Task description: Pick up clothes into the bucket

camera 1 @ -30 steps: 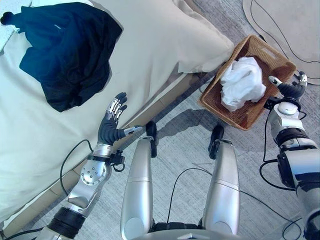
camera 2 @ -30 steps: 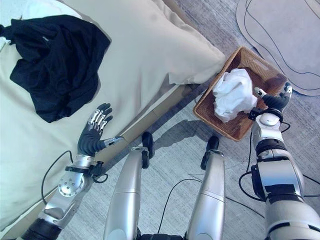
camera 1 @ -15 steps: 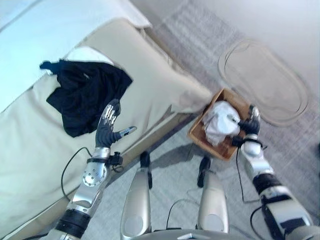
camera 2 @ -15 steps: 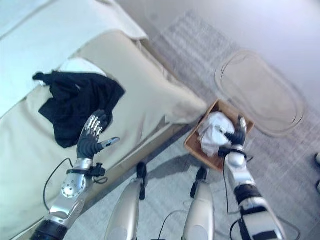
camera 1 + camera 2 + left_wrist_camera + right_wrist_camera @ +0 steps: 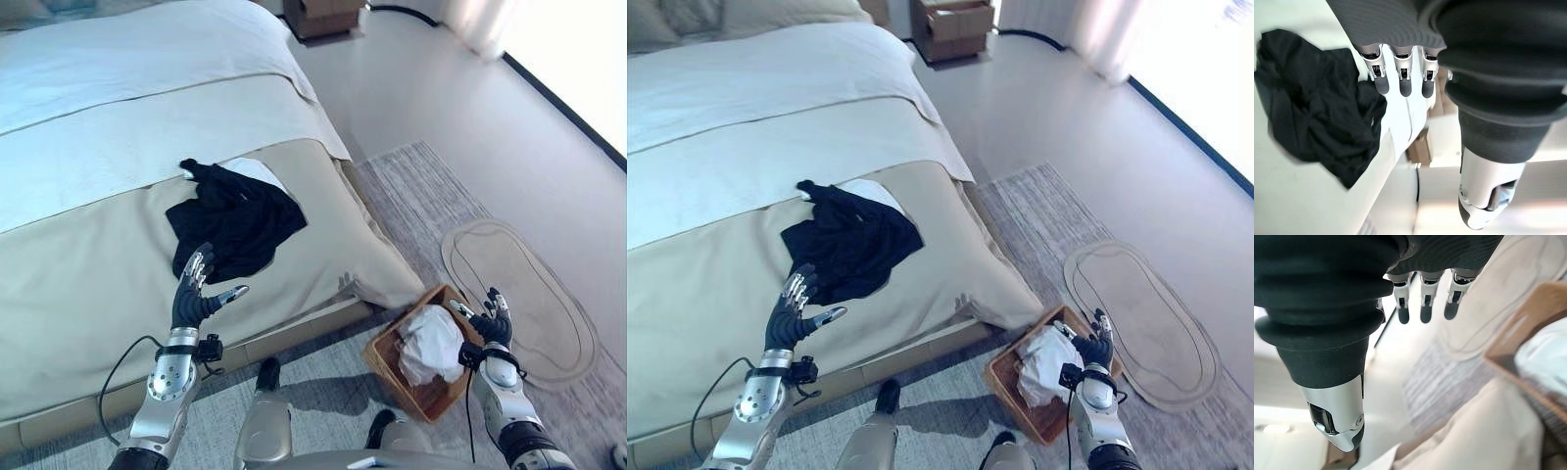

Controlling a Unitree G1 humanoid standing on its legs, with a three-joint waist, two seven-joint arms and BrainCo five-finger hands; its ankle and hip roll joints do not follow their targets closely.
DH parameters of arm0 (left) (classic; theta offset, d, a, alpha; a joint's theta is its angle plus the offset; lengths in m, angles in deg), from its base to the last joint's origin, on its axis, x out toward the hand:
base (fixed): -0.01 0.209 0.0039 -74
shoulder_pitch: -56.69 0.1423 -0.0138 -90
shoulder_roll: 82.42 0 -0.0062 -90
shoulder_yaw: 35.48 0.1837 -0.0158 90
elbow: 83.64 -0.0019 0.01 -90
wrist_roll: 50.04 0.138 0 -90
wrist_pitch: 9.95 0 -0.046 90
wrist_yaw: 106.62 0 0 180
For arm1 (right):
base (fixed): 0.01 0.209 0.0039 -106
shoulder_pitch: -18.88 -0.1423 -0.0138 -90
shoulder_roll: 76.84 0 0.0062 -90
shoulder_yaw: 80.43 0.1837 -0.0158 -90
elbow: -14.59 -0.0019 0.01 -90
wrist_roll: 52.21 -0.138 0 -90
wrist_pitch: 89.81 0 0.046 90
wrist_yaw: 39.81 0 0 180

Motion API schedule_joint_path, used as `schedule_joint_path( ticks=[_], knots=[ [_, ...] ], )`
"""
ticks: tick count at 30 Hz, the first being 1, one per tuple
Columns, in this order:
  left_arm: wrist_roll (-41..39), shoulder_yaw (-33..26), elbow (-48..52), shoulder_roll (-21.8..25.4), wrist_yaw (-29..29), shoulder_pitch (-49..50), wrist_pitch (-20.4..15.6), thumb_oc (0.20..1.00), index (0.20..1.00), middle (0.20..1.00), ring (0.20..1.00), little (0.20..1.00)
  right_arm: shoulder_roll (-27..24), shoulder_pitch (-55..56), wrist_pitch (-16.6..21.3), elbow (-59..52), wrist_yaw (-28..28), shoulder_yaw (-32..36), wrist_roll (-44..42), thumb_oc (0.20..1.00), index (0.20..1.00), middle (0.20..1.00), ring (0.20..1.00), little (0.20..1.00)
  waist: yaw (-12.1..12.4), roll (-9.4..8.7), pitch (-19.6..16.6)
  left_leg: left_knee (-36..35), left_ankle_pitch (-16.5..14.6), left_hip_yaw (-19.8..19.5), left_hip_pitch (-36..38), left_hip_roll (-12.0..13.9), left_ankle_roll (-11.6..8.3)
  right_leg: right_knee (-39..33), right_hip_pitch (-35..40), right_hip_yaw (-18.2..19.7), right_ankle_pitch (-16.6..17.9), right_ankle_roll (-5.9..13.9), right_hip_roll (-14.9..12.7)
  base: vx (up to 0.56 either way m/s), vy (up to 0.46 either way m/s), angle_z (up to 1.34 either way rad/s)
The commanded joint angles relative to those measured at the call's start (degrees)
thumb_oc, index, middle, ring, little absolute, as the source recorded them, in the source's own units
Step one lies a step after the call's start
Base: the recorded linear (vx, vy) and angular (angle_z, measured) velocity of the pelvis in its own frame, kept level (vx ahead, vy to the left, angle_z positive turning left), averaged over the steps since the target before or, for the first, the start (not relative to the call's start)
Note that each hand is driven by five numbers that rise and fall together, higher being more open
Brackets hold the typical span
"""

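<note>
Bed (image 5: 118, 127): wide, white sheet up top, beige smooth cover across the near part, corner draping down to the floor. Grey striped rug (image 5: 431, 196) alongside it, with a flat oval beige mat (image 5: 519, 294) on the rug by the basket. Brown nightstand (image 5: 955, 20) at the far wall past the bed.

Black garment (image 5: 235, 220): soft, crumpled heap lying on the beige cover near the bed edge, a bit of white cloth under its far side. Not held.

Wicker basket (image 5: 387, 357): brown woven, rectangular, on the floor just off the bed corner. White crumpled cloth (image 5: 429, 343) already inside, bulging above the rim.

Left hand (image 5: 194, 294): hovering over the beige cover just short of the black garment, fingers straight and spread, thumb out to the side, nothing in it. Left wrist view shows the garment past the fingertips (image 5: 1404, 85), apart.

Right hand (image 5: 490, 323): beside the basket's far rim, next to the white cloth, fingers extended and splayed, empty.
</note>
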Motion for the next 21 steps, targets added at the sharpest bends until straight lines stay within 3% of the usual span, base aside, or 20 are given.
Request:
schedule_joint_path(
  ticks=[1, 9, 10, 11, 12, 16, 17, 19, 21],
  knots=[
    [4.0, -3.0, 0.3, 1.8, -0.1, -2.9, -1.4, 1.000, 1.000, 1.000, 1.000, 1.000, -0.1, -0.1, 2.9, -4.2, -0.8, 2.3, 0.3, 1.000, 1.000, 1.000, 1.000, 1.000, 0.4, -2.76, -1.6, -1.3, -0.5, 8.3, 1.2, 1.9, -2.50, -4.5, -1.2, 2.5, 6.3, -1.09, 0.2, 0.11, 0.134, 0.18],
    [6.8, -5.1, 1.3, 2.0, 0.1, -1.4, -0.5, 1.000, 1.000, 1.000, 1.000, 1.000, 2.9, 0.6, 2.1, -3.1, -2.4, 3.4, -1.9, 1.000, 1.000, 1.000, 1.000, 1.000, 1.0, -4.04, -5.0, -0.5, -3.7, 10.7, 3.2, -2.3, 0.14, -5.4, 1.1, 3.6, 9.8, 1.78, -4.6, 0.14, 0.173, 0.07],
    [8.5, -5.8, 1.4, 2.3, -0.8, -1.3, -0.3, 1.000, 1.000, 1.000, 1.000, 1.000, 3.2, 0.5, 1.9, -2.7, -2.4, 3.6, -2.5, 1.000, 1.000, 1.000, 1.000, 1.000, 1.0, -4.21, -5.3, -0.4, -4.6, 11.5, 3.9, -3.7, 1.13, -4.2, 0.4, 4.6, 11.7, 2.70, -6.4, 0.12, 0.247, -0.03],
    [8.6, -5.9, 1.4, 2.3, -0.8, -1.3, -0.2, 1.000, 1.000, 1.000, 1.000, 1.000, 3.2, 0.4, 1.9, -2.7, -2.4, 3.5, -2.5, 1.000, 1.000, 1.000, 1.000, 1.000, 1.1, -4.31, -5.4, -0.4, -4.7, 11.7, 3.9, -3.8, 1.24, -4.1, 0.3, 4.8, 11.7, 2.82, -6.6, 0.14, 0.336, -0.06],
    [9.2, -6.4, 1.3, 2.5, -1.3, -1.2, 0.0, 1.000, 1.000, 1.000, 1.000, 1.000, 3.4, 0.1, 1.9, -3.0, -2.5, 3.1, -3.0, 1.000, 1.000, 1.000, 1.000, 1.000, 1.0, -4.15, -5.0, 0.0, -5.8, 12.2, 4.8, -5.0, 2.74, 0.1, -1.2, 7.5, 12.5, 2.79, -8.2, 0.05, 0.172, -0.07],
    [9.5, -7.1, 1.4, 3.2, -2.1, -1.3, 0.1, 1.000, 1.000, 1.000, 1.000, 1.000, 4.2, -0.8, 1.9, -3.0, -2.6, 2.0, -3.5, 1.000, 1.000, 1.000, 1.000, 1.000, 0.7, -3.98, -3.7, 0.0, -6.2, 13.1, 5.8, -6.0, 4.67, 5.9, -3.9, 10.3, 13.6, 1.92, -9.3, 0.04, 0.178, -0.09],
    [9.6, -7.3, 1.6, 3.3, -2.2, -1.2, 0.2, 1.000, 1.000, 1.000, 1.000, 1.000, 4.5, -0.8, 1.8, -3.3, -2.8, 1.6, -3.5, 1.000, 1.000, 1.000, 1.000, 1.000, 0.6, -3.97, -3.3, 0.0, -6.3, 13.2, 6.0, -6.0, 4.85, 6.8, -4.8, 11.2, 13.4, 1.64, -8.7, 0.01, 0.105, -0.26],
    [9.1, -7.4, 1.1, 3.0, -2.2, -1.6, 0.0, 1.000, 1.000, 1.000, 1.000, 1.000, 4.6, -0.6, 1.7, -3.7, -3.4, 1.0, -3.5, 1.000, 1.000, 1.000, 1.000, 1.000, -0.2, -4.16, -2.2, -1.3, -5.4, 12.8, 6.4, -5.7, 4.74, 4.3, -7.5, 14.7, 10.9, 0.76, -3.7, -0.02, 0.019, -0.24],
    [9.0, -7.6, 1.0, 2.4, -2.2, -1.2, 0.0, 1.000, 1.000, 1.000, 1.000, 1.000, 4.7, 0.1, 1.7, -3.2, -3.8, 0.9, -4.2, 1.000, 1.000, 1.000, 1.000, 1.000, 0.2, -4.65, -2.2, -1.7, -5.2, 13.3, 6.0, -5.3, 4.16, -0.7, -7.0, 12.5, 9.7, 0.26, -2.1, -0.01, -0.046, -0.10]
  ],
)
